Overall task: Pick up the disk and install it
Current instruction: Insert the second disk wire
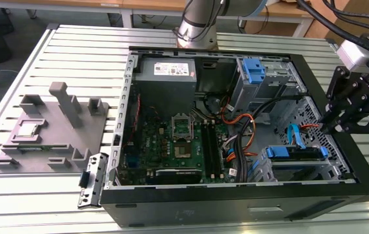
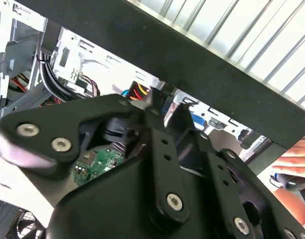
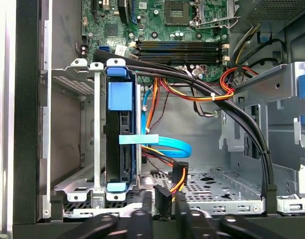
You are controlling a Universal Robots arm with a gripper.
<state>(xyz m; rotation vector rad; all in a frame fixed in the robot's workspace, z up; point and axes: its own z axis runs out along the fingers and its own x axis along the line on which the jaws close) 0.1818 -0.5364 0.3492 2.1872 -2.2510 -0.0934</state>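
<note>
- The gripper (image 1: 338, 127) is seen in the exterior view at the edge of the open computer case (image 1: 191, 210), on the exterior view's right, hanging over the case wall.
- In the first wrist view its fingers (image 3: 142, 219) are seen side by side with narrow gaps between them and a black cable connector between their tips; whether they are fully closed on it cannot be told.
- The disk (image 3: 118, 144) is found seated edge-up in the metal drive cage (image 3: 77, 124) inside the case, just beyond the fingertips and slightly to one side of them. Its blue bracket is visible at both ends.
- In the exterior view the same disk (image 1: 293, 152) is seen low in the case, below and inward of the gripper.
- A bundle of orange, yellow and black cables (image 3: 175, 184) is seen directly ahead of the fingers, beside the disk.
- A snag is judged likely: the cables could be caught or pulled if the fingers were carried forward off-line.
- The case wall could be struck, since the fingers hang close to it.
</note>
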